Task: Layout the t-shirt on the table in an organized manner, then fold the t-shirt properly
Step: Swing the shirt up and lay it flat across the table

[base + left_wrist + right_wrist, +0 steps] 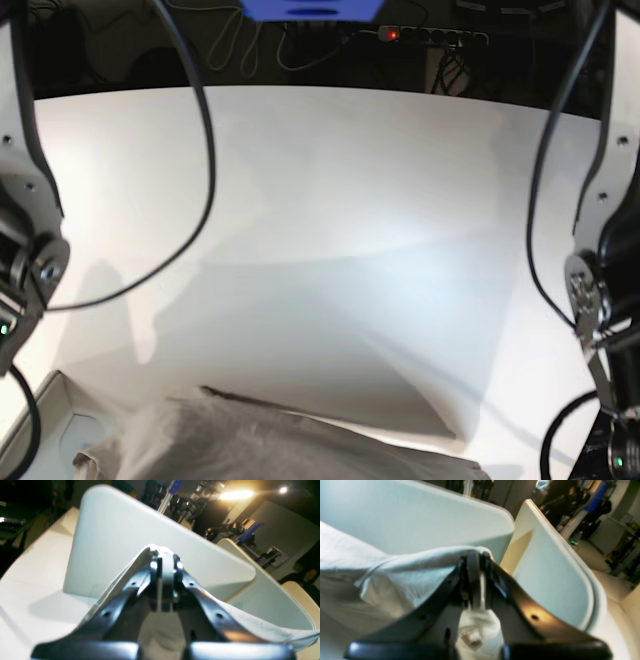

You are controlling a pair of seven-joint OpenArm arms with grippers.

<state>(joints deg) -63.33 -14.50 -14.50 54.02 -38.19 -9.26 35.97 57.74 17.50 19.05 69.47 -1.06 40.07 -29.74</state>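
Observation:
The light grey-beige t-shirt [280, 445] shows along the bottom edge of the base view, lifted above the white table [330, 170]. In the left wrist view my left gripper [165, 562] is shut on a thin edge of the t-shirt [270, 627], which trails off to the lower right. In the right wrist view my right gripper [476, 558] is shut on a bunched fold of the t-shirt [395, 582]; the cloth spreads to the left and a wad hangs between the fingers. Neither gripper's fingertips show in the base view.
A pale grey box wall [120, 540] stands just beyond both grippers, and its corner [45, 415] shows at the bottom left of the base view. Arm links and cables [590, 290] flank both sides. A wide shadow lies across the table's middle.

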